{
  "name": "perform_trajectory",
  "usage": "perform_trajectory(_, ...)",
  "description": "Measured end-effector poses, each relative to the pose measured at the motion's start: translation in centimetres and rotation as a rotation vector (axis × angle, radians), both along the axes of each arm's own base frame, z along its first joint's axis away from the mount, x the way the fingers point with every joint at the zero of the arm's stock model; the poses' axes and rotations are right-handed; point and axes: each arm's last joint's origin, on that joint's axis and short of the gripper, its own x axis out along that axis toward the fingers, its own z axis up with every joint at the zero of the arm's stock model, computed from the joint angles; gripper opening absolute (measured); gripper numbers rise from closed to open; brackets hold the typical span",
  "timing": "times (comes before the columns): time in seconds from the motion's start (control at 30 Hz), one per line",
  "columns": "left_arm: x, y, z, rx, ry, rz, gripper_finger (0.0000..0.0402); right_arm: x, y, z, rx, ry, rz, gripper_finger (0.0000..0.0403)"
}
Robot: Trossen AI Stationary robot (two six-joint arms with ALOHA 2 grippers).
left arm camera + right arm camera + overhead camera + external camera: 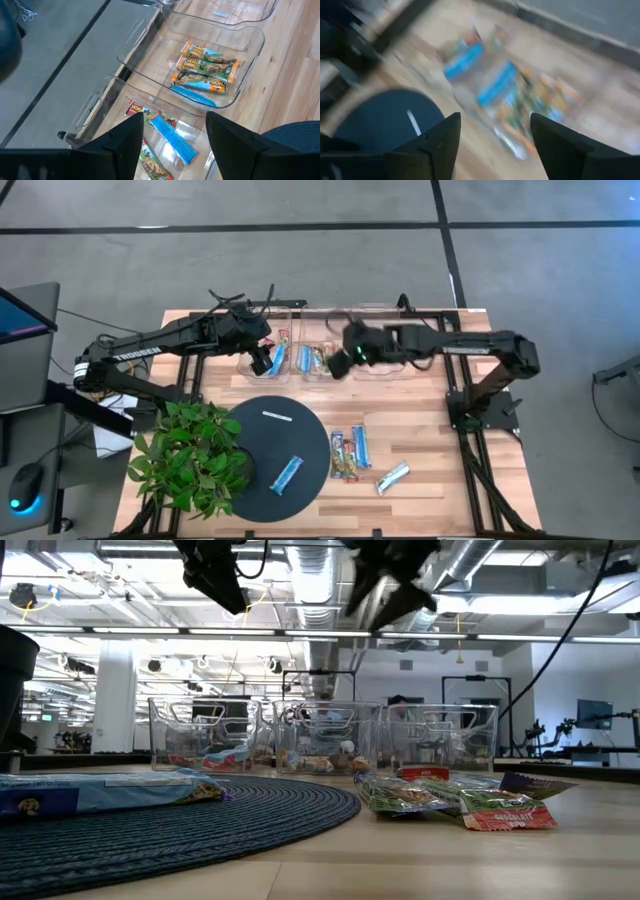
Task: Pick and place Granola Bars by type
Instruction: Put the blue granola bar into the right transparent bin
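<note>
**Both grippers above the bins, empty, bars spread below**

Left gripper (pixel 265 360) over the left clear bin (pixel 262 330), fingers (pixel 120 145) spread wide, nothing between them. Directly beneath, in that bin, a blue bar (pixel 174 141) lying among red-brown ones (pixel 136 109). Just beyond, in the middle bin (pixel 250 37), a cluster of orange-and-green bars (pixel 207 64) stacked over another blue one (pixel 195 95).

Right gripper (pixel 343 362) above the middle bin, also parted wide and holding nothing; heavily smeared in its own wrist view, with only blue and orange streaks of bars below the fingers (pixel 442 142).

Well apart from both grippers, toward the table's (pixel 430 420) near edge: a single blue bar (pixel 287 474) on the round dark mat (pixel 255 442), beside a thin white strip (pixel 277 416). To the right of the mat, on bare wood, a red-brown bar (pixel 343 456) touching a blue bar (pixel 361 447), and a silvery bar (pixel 392 477) lying tilted near them.

Leafy potted plant (pixel 188 452) at the mat's left edge.
</note>
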Motion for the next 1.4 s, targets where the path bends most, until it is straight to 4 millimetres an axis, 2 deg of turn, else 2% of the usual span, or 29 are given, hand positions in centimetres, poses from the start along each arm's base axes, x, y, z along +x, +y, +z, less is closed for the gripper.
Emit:
perform_trajectory(0.13,0.0,0.0,0.0,0.001,-0.003,0.000,0.0210,-1.7,3.7,-0.9,0.005,0.153,-0.064,0.0232)
perform_trajectory(0.27,0.1,0.0,0.1,0.004,-0.009,-0.002,0.0210,-2.5,7.0,-2.2,0.055,0.253,-0.115,0.0232)
perform_trajectory(0.53,0.2,0.1,0.1,0.029,0.005,-0.031,0.0210,-2.1,12.3,-5.4,0.145,0.316,-0.207,0.0232)
perform_trajectory(0.73,0.2,0.1,0.1,0.038,0.011,-0.037,0.0210,-1.7,15.4,-8.1,0.236,0.390,-0.267,0.0232)
perform_trajectory(0.97,0.2,0.1,0.1,0.050,0.021,-0.053,0.0210,-1.3,17.6,-10.7,0.310,0.458,-0.330,0.0232)
perform_trajectory(1.17,0.2,0.1,0.1,0.062,0.032,-0.068,0.0210,0.0,18.6,-12.9,0.362,0.447,-0.329,0.0232)
perform_trajectory(1.4,0.2,0.1,0.1,0.069,0.039,-0.077,0.0210,0.6,19.0,-15.1,0.392,0.514,-0.335,0.0232)
